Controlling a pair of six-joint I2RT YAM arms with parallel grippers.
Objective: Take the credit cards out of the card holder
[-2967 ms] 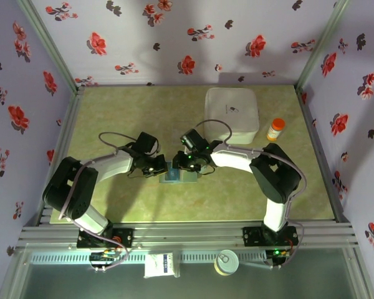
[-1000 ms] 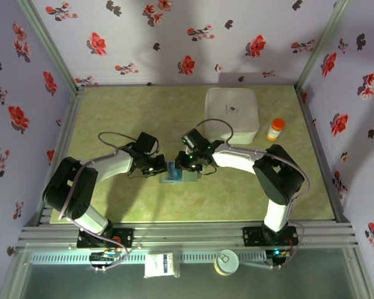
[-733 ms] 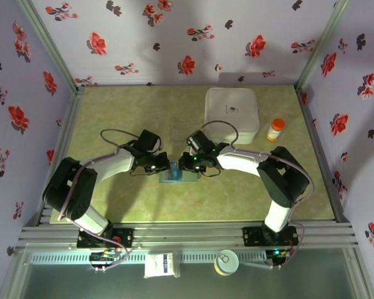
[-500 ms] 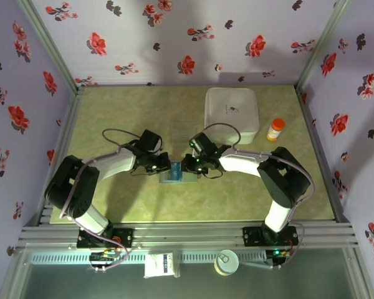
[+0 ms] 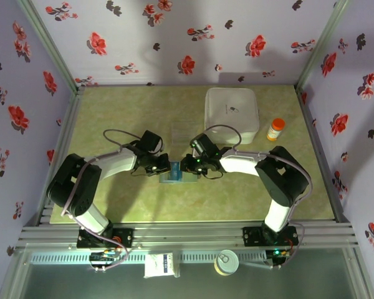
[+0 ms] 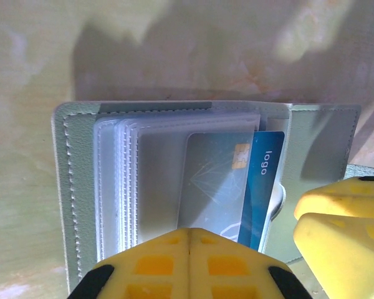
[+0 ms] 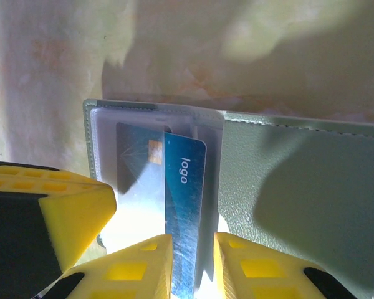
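Early in the job by the look of it, with nothing fully out yet. Shows the card holder (image 5: 179, 179) spread open and flat on the table (image 5: 249, 193), midway between the two arms. Finds the left pincer (image 6: 190, 240) pressed together, pads down at the near edge of the panel of clear sleeves, seemingly pinning the holder in place. Finds the right pincer (image 7: 193, 246) part open over a blue card (image 7: 186, 187) marked "logo", partway out of its sleeve and tilted up from the panel, lower end between the yellow fingers, top end overlapping the sleeves. Leaves a second card (image 6: 212, 180), paler and with a chip, lodged behind the clear plastic just beside the first. Cannot tell whether more sit in the stacked sleeves underneath. Remains to pull the blue card clear and set it down, then to work out the one behind plastic and any others.
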